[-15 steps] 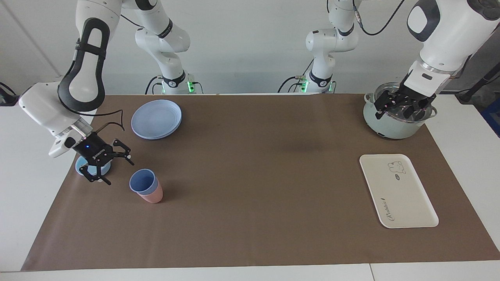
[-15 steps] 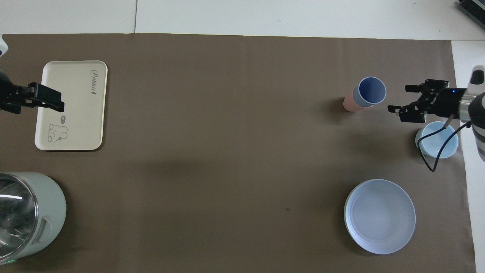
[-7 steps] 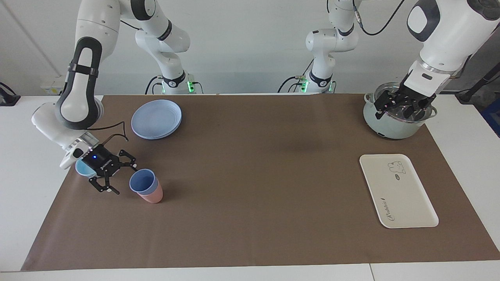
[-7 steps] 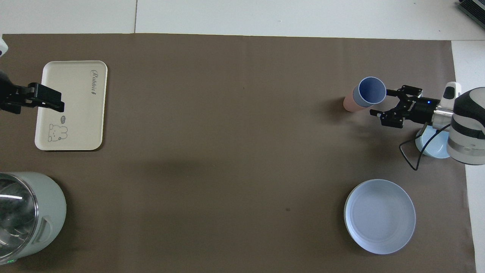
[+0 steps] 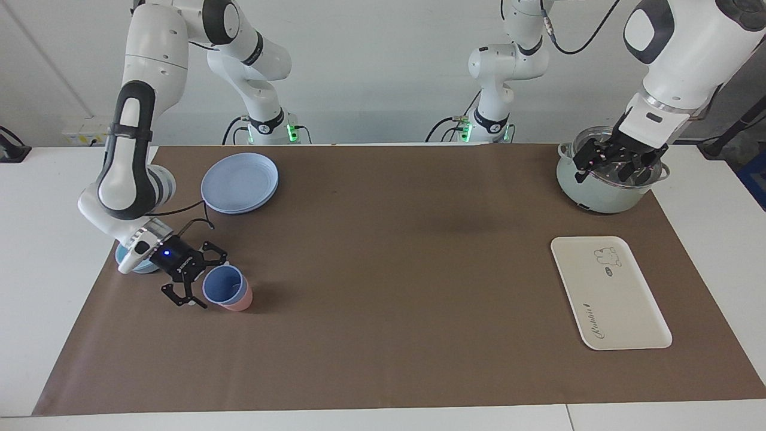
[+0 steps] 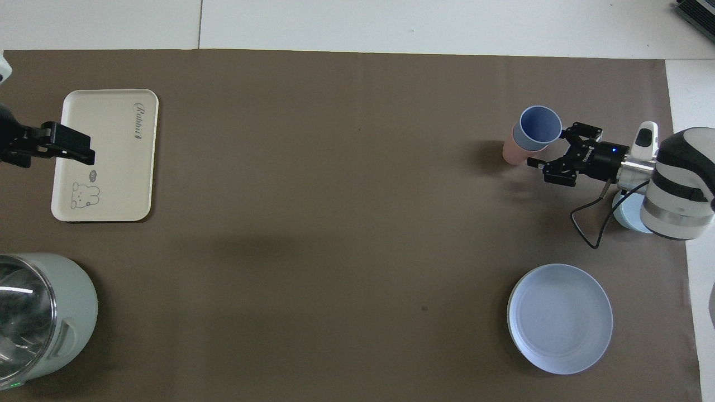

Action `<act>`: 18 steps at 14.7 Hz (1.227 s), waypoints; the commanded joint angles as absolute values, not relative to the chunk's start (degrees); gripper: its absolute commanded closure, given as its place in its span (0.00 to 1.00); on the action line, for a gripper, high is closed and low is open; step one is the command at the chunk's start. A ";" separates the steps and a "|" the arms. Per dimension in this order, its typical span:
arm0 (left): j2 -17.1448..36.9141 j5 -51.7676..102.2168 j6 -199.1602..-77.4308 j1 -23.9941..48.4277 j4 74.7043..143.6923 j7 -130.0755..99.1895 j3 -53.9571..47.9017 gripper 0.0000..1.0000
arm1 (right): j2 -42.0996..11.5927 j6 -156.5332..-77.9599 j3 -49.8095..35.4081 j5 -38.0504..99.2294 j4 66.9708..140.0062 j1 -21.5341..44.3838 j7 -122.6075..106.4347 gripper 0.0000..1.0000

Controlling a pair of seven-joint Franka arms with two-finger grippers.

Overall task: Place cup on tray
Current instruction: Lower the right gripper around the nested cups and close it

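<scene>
The periwinkle-blue cup (image 5: 222, 284) (image 6: 540, 126) sits tilted inside a salmon-pink tumbler (image 5: 238, 303) (image 6: 510, 153) on the brown mat, toward the right arm's end of the table. My right gripper (image 5: 206, 282) (image 6: 552, 147) is open, low over the mat. It is right against the cup's side, with one finger by the rim. The cream tray (image 5: 610, 293) (image 6: 106, 162) lies toward the left arm's end with nothing on it. My left gripper (image 5: 611, 165) (image 6: 58, 146) waits open above the tray.
A light-blue bowl (image 5: 127, 262) (image 6: 627, 215) sits under the right arm's wrist. A round blue plate (image 5: 239, 182) (image 6: 559, 318) lies nearer the robots than the cup. A pale green pot (image 5: 598, 194) (image 6: 44, 312) with a glass lid stands near the left arm's base.
My right gripper has come down from over the bowl to the cup. The cup and pink tumbler have shifted slightly away from it. The left arm has not moved.
</scene>
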State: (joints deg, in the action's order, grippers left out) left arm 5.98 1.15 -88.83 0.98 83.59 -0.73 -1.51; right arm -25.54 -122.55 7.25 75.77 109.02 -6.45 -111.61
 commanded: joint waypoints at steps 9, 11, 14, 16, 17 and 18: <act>4.22 0.88 -89.65 0.62 85.69 -0.18 -1.58 0.00 | -25.05 -120.15 7.47 77.70 110.92 -5.71 -118.30 0.00; 4.22 0.88 -89.65 0.62 85.69 -0.18 -1.58 0.00 | -24.96 -120.06 7.47 77.87 111.27 -5.45 -119.00 0.00; 4.22 0.88 -89.56 0.62 85.69 -0.18 -1.58 0.00 | -24.96 -120.06 7.38 78.13 111.36 -5.36 -119.70 0.00; 4.22 0.88 -89.65 0.62 85.69 -0.18 -1.58 0.00 | -24.87 -120.06 7.38 80.24 111.36 -4.58 -120.49 0.00; 4.22 0.88 -89.65 0.62 85.69 -0.18 -1.58 0.00 | -24.96 -120.15 7.47 80.94 111.36 -4.22 -120.93 0.00; 4.22 0.88 -89.65 0.62 85.69 -0.18 -1.58 0.00 | -24.96 -120.32 7.47 81.99 111.36 -4.13 -121.02 0.00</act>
